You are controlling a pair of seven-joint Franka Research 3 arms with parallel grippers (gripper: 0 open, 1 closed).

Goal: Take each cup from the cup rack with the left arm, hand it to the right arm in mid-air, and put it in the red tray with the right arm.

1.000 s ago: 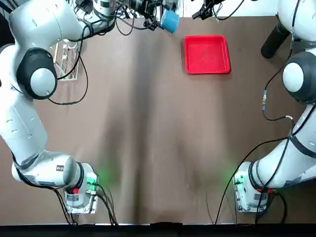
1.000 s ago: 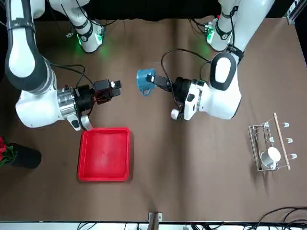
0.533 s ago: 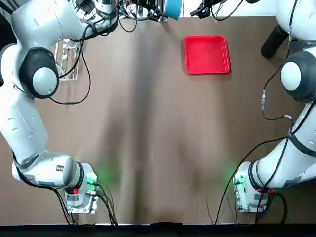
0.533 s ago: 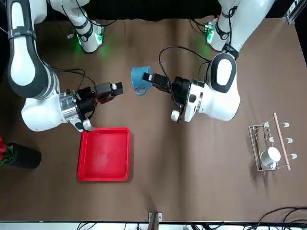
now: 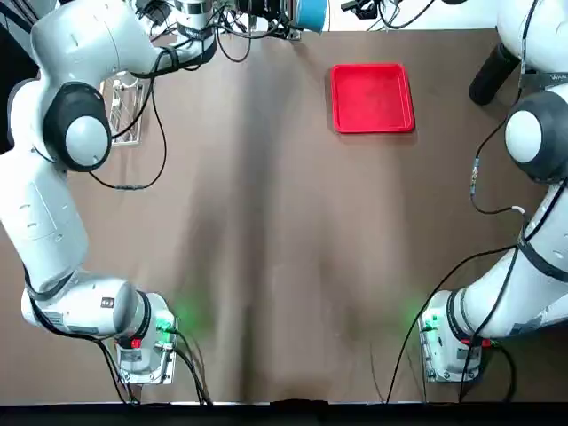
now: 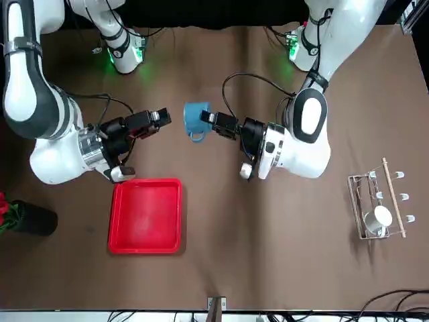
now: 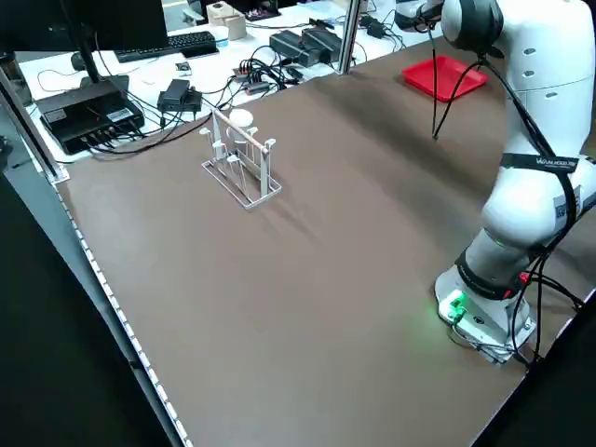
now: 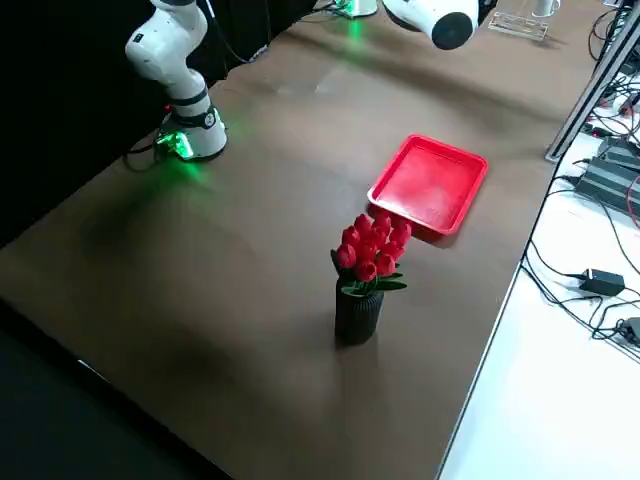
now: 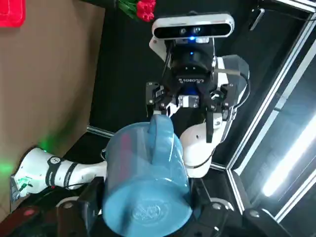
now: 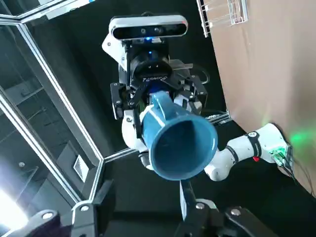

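Left hand [image 6: 209, 122] gripping blue cup [image 6: 194, 119] by base, holding it mid-air, mouth facing right hand [image 6: 163, 119], fingers spread wide, for handoff. White cup [image 6: 380, 217] sitting on rack [image 6: 375, 204]; tray [image 6: 147, 215] waiting.

Two robot arms are shown: glossy white rounded links joined by dark grey joint bands, each round base [image 5: 142, 342] lit by a green lamp beside a red button. Black cables are looped along the forearms. Black two-finger grippers are fitted, each wrist topped by a white-cased camera bar [image 10: 148, 26].
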